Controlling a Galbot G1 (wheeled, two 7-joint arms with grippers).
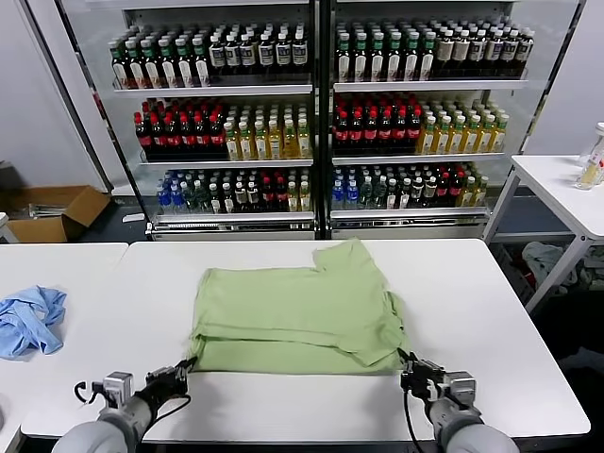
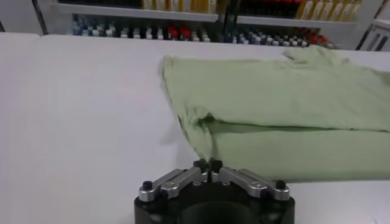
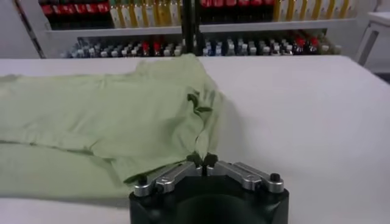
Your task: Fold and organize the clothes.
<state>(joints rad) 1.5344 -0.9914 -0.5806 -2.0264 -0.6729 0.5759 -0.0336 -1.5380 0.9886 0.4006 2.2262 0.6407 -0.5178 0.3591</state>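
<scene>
Both grippers pinch shirt corners

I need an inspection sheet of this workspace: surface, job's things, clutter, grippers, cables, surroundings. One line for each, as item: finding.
Surface: white table, with a second white table beside it on the left.
Job's things: green shirt, partly folded, lying flat.
Clutter: blue cloth, crumpled on the left table.
Grippers: left gripper shut on the shirt's near left corner; right gripper shut on its near right corner.
Cables: black cable along the right wrist.
Surroundings: shelves of bottles behind; cardboard box on the floor.
</scene>
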